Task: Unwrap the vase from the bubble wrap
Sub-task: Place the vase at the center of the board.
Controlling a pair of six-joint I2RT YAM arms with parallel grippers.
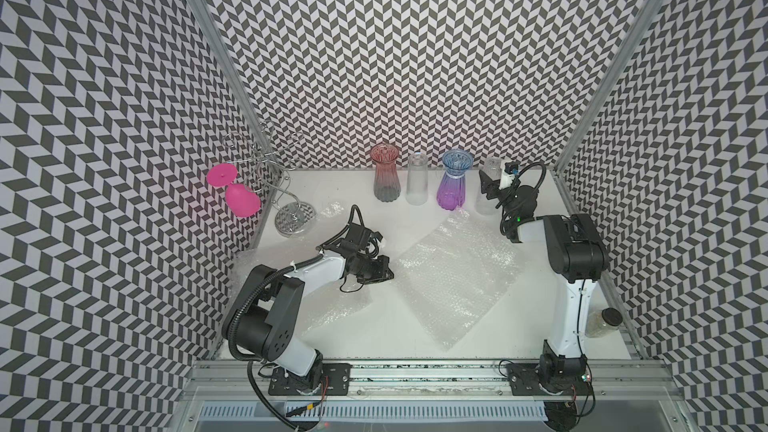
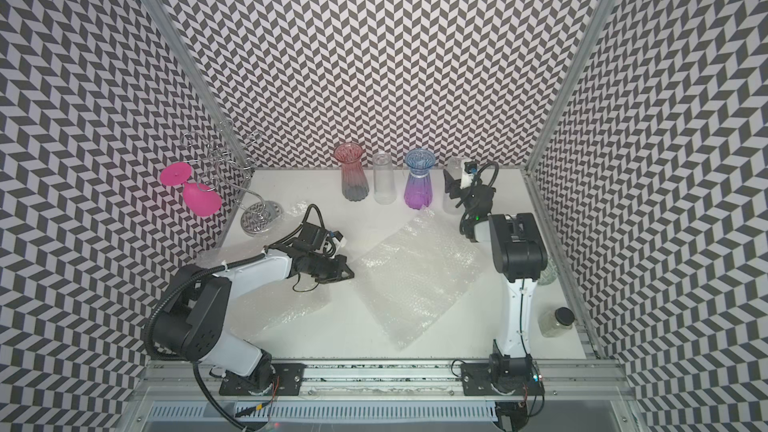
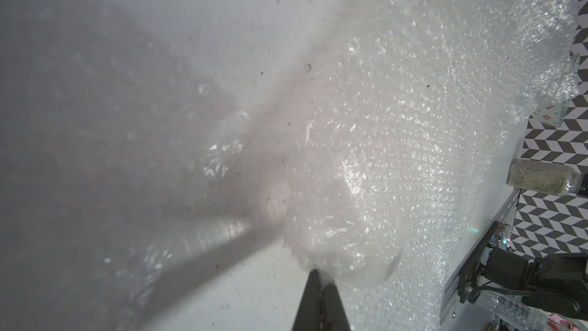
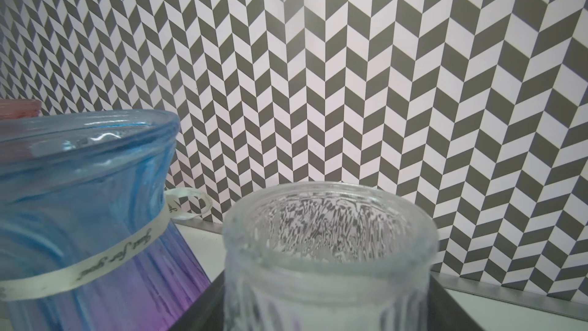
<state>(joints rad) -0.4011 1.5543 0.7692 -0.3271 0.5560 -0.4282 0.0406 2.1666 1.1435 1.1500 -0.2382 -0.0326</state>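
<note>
Vases (image 1: pixel 384 178) along back wall (image 1: pixel 415 56), bubble wrap (image 1: pixel 453 280) before them — on table (image 1: pixel 374 338)

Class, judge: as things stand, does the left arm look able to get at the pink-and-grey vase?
Probably not yet: the left gripper is shut on the bubble wrap. Bare table lies between it and the pink-and-grey vase, so after letting go, likely yes.

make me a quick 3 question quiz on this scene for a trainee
1. True or false: the left gripper is wide open.
2. Which vase does the right gripper straddle? A pink-grey, B blue-purple, C the clear ribbed vase.
3. What hangs from the wire rack?
Key: 1 false, it is shut, pinching a corner of the bubble wrap. 2 C. 3 the pink wine glass.
</note>
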